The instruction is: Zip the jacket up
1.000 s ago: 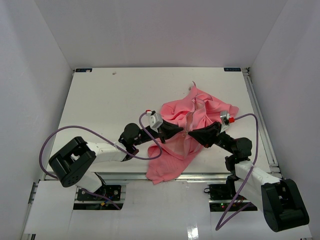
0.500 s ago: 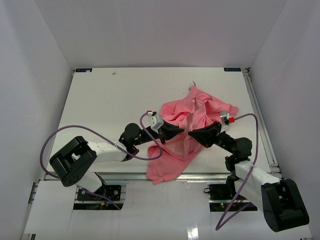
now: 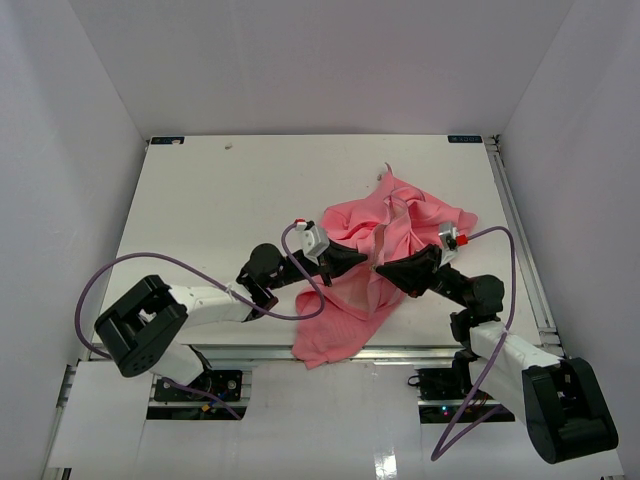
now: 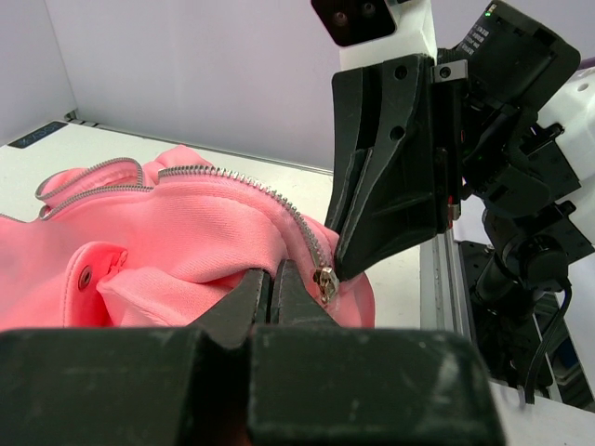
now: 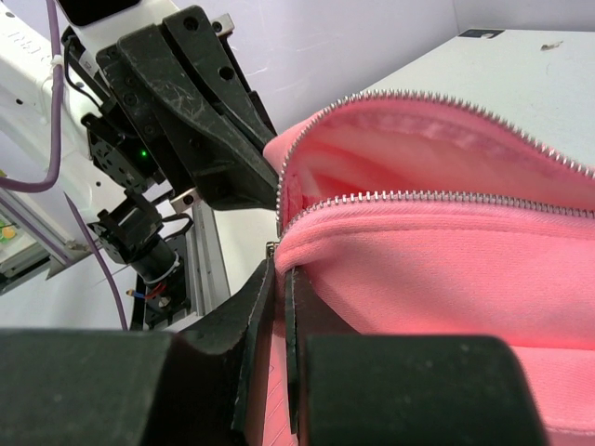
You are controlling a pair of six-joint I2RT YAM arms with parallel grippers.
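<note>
One jacket point(image 3: 425, 222), gripped between left hand point(image 3: 360, 260), right hand point(image 3: 383, 267)

Bright, even, diffuse light in a white-walled enclosure point(image 3: 320, 60).
Top view sharp, w/ faint soft shadows on table point(image 3: 200, 200). Wrist views: left gripper point(image 4: 272, 275) & right gripper point(image 5: 279, 274) loom dark, blurred in fg; jacket point(image 4: 186, 251) zipper crisp.

One jacket point(image 3: 410, 225), one tabletop point(image 3: 230, 200). Two grippers: one left gripper point(image 3: 365, 259), one right gripper point(image 3: 379, 266). Two purple cables point(image 3: 150, 254) (one to each arm). On the jacket, the left wrist view shows one zipper slider point(image 4: 325, 280) and one metal snap point(image 4: 85, 276).
</note>
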